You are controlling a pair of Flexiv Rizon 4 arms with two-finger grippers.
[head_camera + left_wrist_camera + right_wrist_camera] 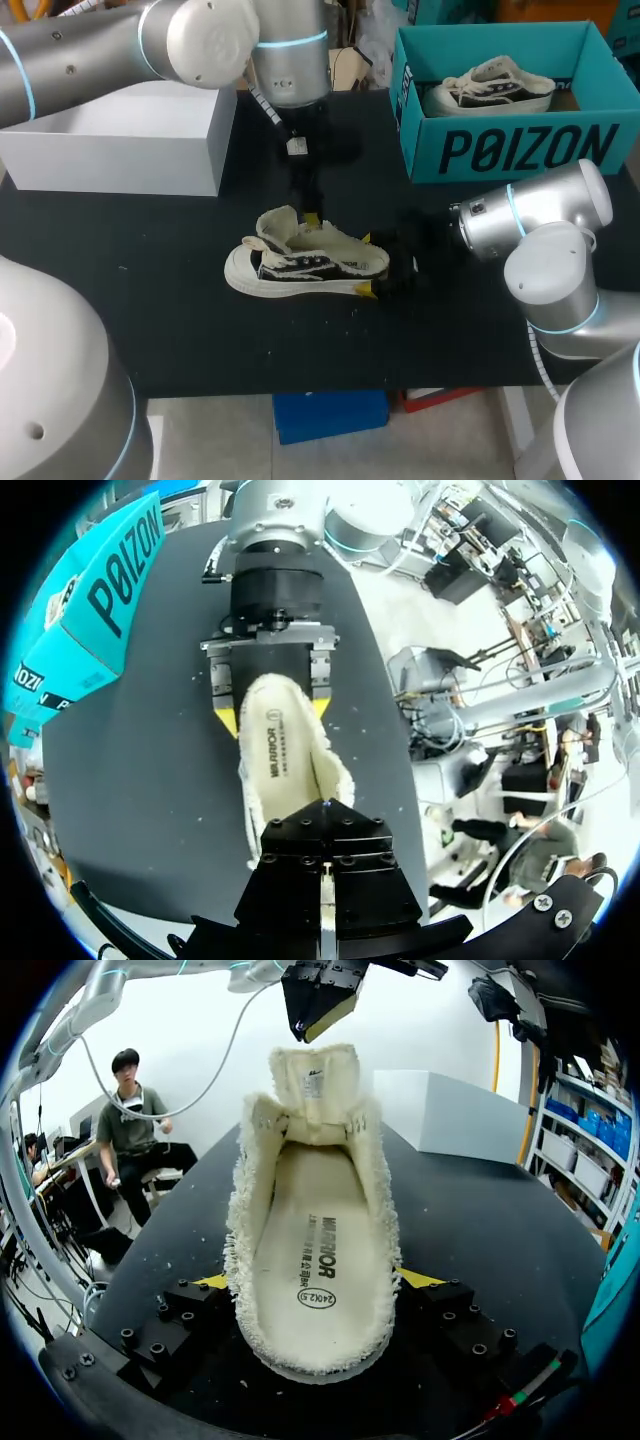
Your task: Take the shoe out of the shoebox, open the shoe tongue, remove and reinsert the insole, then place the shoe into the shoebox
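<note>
A cream low sneaker with black side panels (300,265) lies on the black table, toe to the left. Its tongue (312,1080) stands raised, and the insole (310,1240) lies flat inside. My right gripper (368,265) clamps the heel from both sides, its yellow fingertips (418,1278) pressed against the frayed collar. My left gripper (308,212) hangs shut just above the tongue, apart from it, with nothing in it (320,1020). In the left wrist view the shoe (290,770) stretches ahead, the right gripper (273,715) at its heel.
The teal shoebox (520,150) stands at the back right with a second sneaker (495,88) inside. A white box (120,145) sits at the back left. Bare black table lies in front of the shoe.
</note>
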